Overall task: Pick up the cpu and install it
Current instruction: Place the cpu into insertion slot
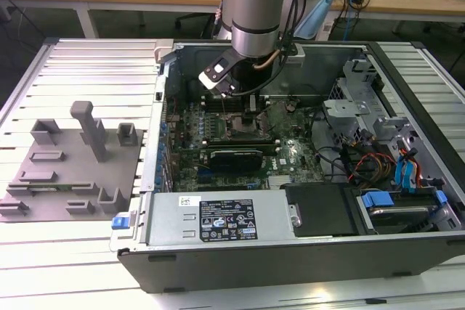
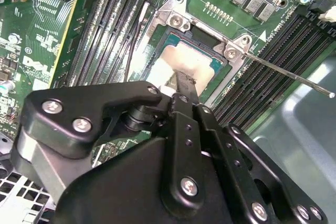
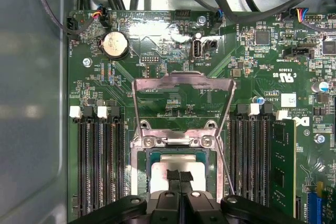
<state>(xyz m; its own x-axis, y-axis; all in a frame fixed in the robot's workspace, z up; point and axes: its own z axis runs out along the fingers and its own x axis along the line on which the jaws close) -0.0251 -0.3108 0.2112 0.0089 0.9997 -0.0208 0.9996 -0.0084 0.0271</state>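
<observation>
While the gripper (image 3: 179, 174) half-hides the cpu (image 3: 160, 174), its jaws sit clenched, empty. Grey fixture (image 1: 65, 165) lies at nine o'clock, exterior view.

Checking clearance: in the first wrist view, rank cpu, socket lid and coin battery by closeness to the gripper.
1. cpu, beneath the gripper.
2. socket lid, hinged open beyond it.
3. coin battery, near the board's edge.

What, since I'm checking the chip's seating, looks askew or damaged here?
Nothing stands out. The cpu lies flat and square in the socket under the gripper; the load plate stands open, and no damage shows.
</observation>
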